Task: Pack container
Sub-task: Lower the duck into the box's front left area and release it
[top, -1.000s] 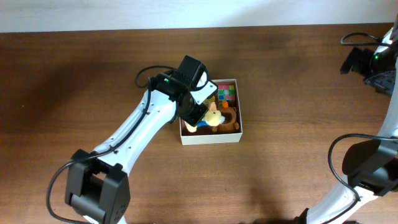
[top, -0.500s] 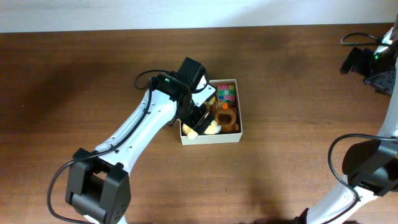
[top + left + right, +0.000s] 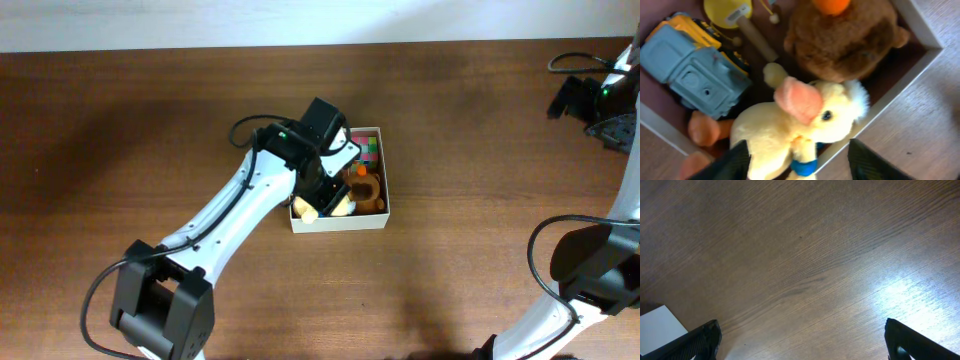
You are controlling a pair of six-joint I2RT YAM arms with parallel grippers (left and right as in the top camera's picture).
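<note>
Yellow duck plush (image 3: 785, 130), a second ago lifted in the left hand (image 3: 799, 162), now lies inside the container (image 3: 340, 222) by its front wall, beside brown plush (image 3: 845, 40). Container sits mid-counter (image 3: 150, 120). Left hand half open astride the duck, contact unclear. Right hand (image 3: 800, 342) wide open, empty, far right of container.

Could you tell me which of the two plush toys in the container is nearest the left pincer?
The pale yellow plush with the pink beak; the brown plush lies beyond it, in the corner.
</note>
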